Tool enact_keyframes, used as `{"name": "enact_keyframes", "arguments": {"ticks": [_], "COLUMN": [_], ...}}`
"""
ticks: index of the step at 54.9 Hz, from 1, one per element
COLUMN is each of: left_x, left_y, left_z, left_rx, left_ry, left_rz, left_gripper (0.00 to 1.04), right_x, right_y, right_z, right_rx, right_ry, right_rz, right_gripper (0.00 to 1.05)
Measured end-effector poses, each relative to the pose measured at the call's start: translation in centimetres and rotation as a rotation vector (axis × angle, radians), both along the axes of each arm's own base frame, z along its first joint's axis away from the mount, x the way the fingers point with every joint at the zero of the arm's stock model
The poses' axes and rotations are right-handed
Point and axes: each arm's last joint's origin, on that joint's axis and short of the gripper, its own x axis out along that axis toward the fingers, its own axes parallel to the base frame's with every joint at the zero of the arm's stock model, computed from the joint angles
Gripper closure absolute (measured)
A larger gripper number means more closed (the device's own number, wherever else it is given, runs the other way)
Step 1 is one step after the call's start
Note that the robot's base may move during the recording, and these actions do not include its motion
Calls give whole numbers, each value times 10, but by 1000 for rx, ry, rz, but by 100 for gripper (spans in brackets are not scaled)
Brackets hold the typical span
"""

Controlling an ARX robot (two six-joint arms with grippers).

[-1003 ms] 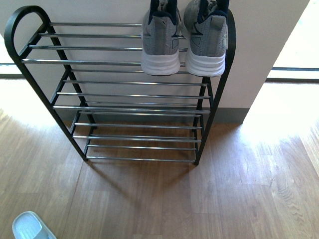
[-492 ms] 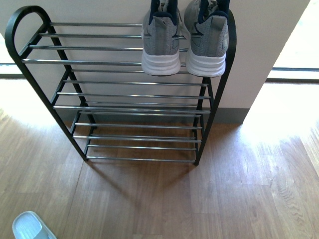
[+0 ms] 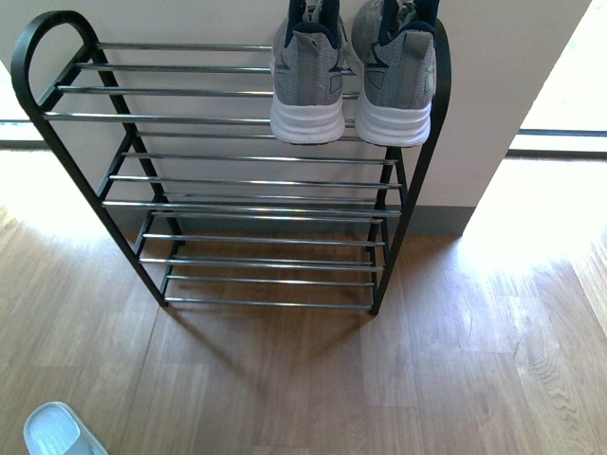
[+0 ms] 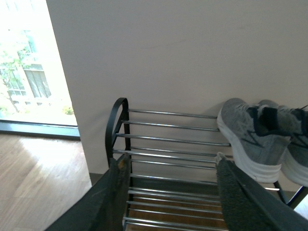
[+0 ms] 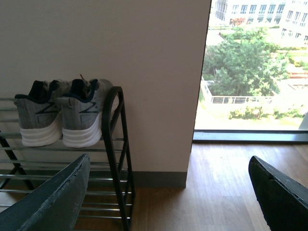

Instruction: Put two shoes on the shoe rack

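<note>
Front view, nearest first: a pale slipper (image 3: 57, 431) lies on the wooden floor (image 3: 379, 379) at the near left, well apart from the shoe rack (image 3: 190, 117), which stands against the wall (image 3: 493, 95). Neither arm shows here. At the right end of the rack's top level both shoes stand side by side with their heels toward the robot. The inner shoe (image 3: 306, 85) is one, and the outer shoe (image 3: 398, 85) sits just beside the rack's right end.

In the wrist views the left claw (image 4: 173, 192) is about half open with nothing between its fingers, held off from the rack's left part. The right claw (image 5: 166, 202) is likewise released and empty, out past the rack's right end and apart from the shoes.

The placing looks done, so the step in hand is most likely to check the pair and back away. To do that well, each arm should draw straight back from the rack rather than sweep across the top level. The right arm should also keep clear of the rack's end, because a knock could shake the thin rods and rock the thick soles. The heels seem to reach a little past the front of that level, though the steep angle makes this hard to judge. If they do, a light push on each heel would seat them better. The slipper is no part of the job and is best left alone.
</note>
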Motion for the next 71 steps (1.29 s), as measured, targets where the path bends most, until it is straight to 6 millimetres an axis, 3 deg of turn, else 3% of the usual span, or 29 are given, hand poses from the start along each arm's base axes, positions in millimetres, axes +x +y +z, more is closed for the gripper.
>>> {"name": "enact_keyframes", "arguments": {"ticks": [4,16,43,71], "left_x": [-6,-16,-34,-44], "left_y": [10,25,50,51], "left_z": [-8,-20,-37,-43], "left_rx": [21,32,36,38], "left_ry": [2,1,-3,-21], "left_rz": [6,5,19,13], "left_gripper": [70,103,103,103], "right_x": [0,0,0,0], "right_y": [0,0,0,0], "right_z": [0,0,0,0], "right_rx": [0,0,0,0], "right_ry": [0,0,0,0], "right_rz": [0,0,-1,0], "right_gripper": [9,9,9,9]}}
